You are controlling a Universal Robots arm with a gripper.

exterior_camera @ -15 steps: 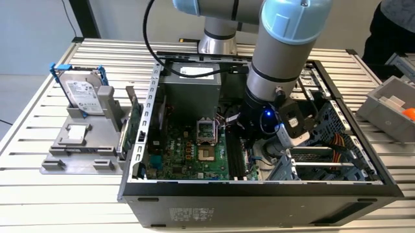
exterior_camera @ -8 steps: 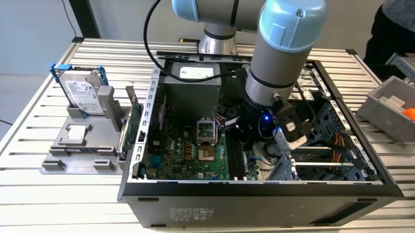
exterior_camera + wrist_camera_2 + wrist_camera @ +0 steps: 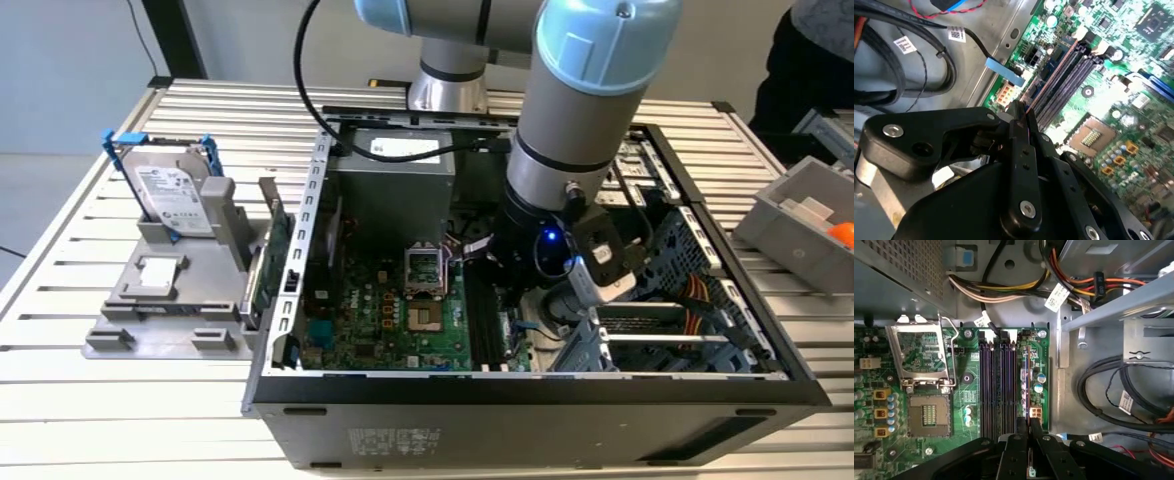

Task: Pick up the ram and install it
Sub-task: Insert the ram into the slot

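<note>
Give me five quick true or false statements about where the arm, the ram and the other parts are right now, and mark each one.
1. The gripper is down inside the open computer case, over the motherboard. True.
2. The ram lies out on the slatted table. False: the closed fingers hold it on edge at the black memory slots.
3. The processor socket has a cooler mounted on it. False: it is bare, its metal frame swung open.
4. A hard drive stands upright in a grey holder on the exterior view's left, outside the case. True.
5. The case's side panel is closed. False: the case is open, its inside exposed.
</note>
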